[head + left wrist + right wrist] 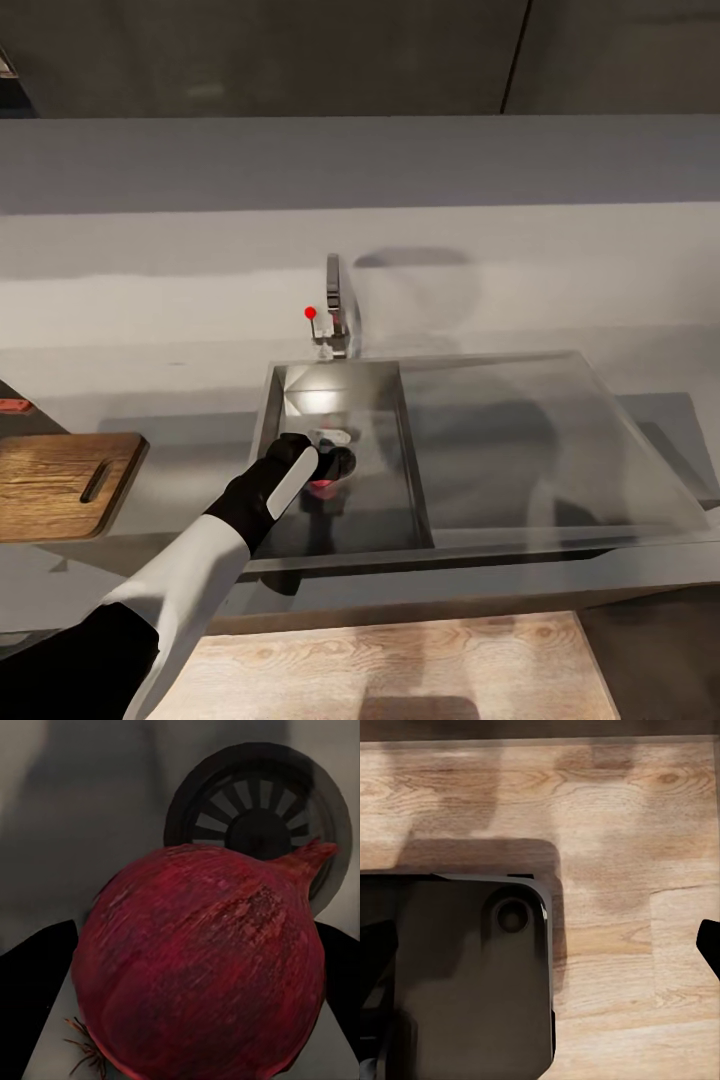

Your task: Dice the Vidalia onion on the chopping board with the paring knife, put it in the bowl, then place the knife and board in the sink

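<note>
One left hand (322, 470) reaches into the sink (345, 520), fingers (37, 975) flanking the onion (202, 964); grip unclear.

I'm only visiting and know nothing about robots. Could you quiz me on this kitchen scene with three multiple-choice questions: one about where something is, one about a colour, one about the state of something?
1. Where is the onion?
A. On the chopping board
B. In the sink, beside the drain
C. On the floor

2. What colour is the tip of the tap lever?
A. Red
B. Blue
C. Green

3. What is on the chopping board?
A. A knife
B. Diced onion
C. Nothing

Answers:
1. B: the left wrist view shows it beside the drain, between the fingers of the left gripper.
2. A: a red ball by the tap.
3. C: its visible wooden surface is bare.
</note>
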Motion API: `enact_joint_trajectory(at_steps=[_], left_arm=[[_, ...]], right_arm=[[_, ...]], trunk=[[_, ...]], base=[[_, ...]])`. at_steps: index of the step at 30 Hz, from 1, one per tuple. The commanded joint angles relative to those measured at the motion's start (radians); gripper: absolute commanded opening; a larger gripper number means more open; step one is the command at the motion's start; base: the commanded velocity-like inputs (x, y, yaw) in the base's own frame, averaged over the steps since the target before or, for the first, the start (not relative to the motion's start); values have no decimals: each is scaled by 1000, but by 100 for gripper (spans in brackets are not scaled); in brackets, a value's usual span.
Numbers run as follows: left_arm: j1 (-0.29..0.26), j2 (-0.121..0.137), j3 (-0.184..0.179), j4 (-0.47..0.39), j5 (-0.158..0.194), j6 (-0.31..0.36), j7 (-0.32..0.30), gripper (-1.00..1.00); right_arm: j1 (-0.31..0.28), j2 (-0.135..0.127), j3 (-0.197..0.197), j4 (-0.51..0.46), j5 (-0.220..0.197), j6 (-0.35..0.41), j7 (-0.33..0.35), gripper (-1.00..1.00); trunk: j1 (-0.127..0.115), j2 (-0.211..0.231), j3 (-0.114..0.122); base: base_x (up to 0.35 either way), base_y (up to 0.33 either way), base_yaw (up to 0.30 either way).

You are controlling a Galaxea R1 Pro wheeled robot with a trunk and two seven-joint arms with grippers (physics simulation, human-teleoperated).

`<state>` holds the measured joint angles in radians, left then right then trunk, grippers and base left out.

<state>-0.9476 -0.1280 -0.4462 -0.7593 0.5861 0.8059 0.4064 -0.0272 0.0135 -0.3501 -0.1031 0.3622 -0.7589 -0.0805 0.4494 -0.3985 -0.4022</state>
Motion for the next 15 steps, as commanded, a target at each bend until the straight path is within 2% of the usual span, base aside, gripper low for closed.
enact_joint_trajectory(at_steps=[1,10,15], left_arm=[[-1,1,-3,0,9,3,9,-100],[0,1,-2,-3,11,4,10,-100],[0,1,-1,-38,9,8,9,-100]], right_arm=[[0,0,-3,0,11,-2,-8,100],[0,0,-4,0,11,-2,-8,100],[0,0,-3,0,11,-2,-8,100]], trunk=[[1,-2,-2],[1,-2,-2],[1,-2,-2]], base=[[0,0,0],[0,0,0],[0,0,0]])
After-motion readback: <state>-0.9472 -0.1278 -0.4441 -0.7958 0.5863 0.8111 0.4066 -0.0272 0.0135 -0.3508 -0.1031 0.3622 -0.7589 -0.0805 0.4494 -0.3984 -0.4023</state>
